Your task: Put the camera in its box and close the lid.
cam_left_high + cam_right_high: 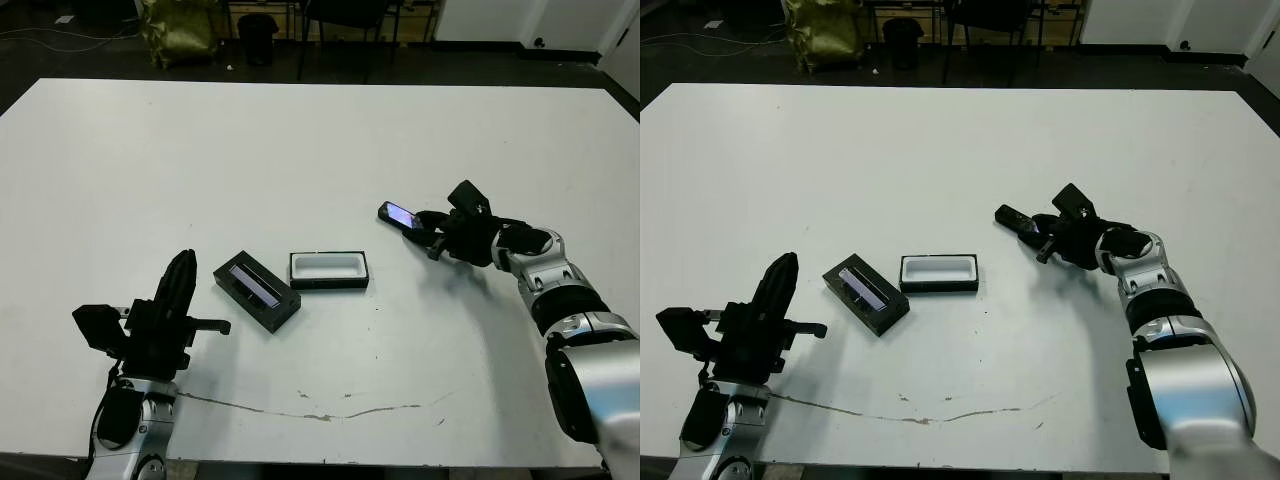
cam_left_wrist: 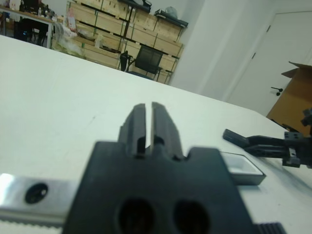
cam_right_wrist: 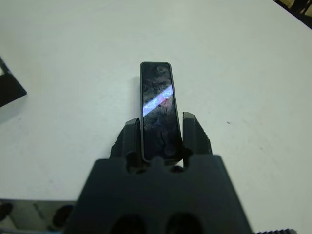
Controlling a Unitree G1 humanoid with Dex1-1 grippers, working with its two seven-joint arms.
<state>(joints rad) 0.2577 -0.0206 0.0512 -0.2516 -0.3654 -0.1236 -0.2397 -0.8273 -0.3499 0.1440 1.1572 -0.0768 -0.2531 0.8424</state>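
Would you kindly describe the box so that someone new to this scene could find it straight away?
Look near the middle of the white table, between the robot's two arms. Two small black rectangles lie side by side there; the box is the one nearer the right gripper. It is an open tray with a white lining, whereas the lid beside it shows a purplish reflective panel.

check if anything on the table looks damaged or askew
The lid lies at a slant beside the squarely placed box. A thin jagged crack runs across the table near its front edge. Nothing else stands out.
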